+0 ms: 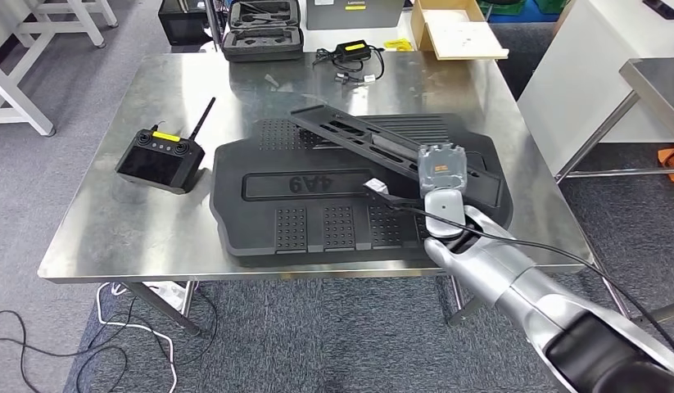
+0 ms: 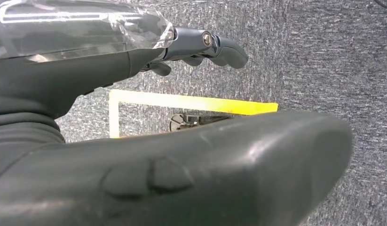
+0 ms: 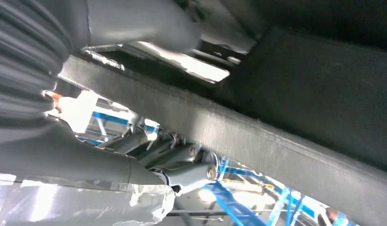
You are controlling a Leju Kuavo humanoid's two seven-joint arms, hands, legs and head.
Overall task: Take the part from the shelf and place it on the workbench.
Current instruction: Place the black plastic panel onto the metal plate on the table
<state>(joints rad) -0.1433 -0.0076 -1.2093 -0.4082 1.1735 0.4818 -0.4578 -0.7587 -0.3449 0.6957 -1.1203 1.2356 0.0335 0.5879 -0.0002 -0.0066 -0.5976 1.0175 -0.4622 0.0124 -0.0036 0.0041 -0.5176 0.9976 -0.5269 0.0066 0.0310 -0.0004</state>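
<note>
The silver right arm (image 1: 554, 311) reaches in from the near right, its forearm angled up and to the left. At its end, the right hand (image 1: 442, 176) is open at the near end of the long black part (image 1: 362, 137). The left hand (image 2: 201, 47) hangs toward the floor, its dark fingers (image 2: 224, 49) curled slightly, holding nothing.
</note>
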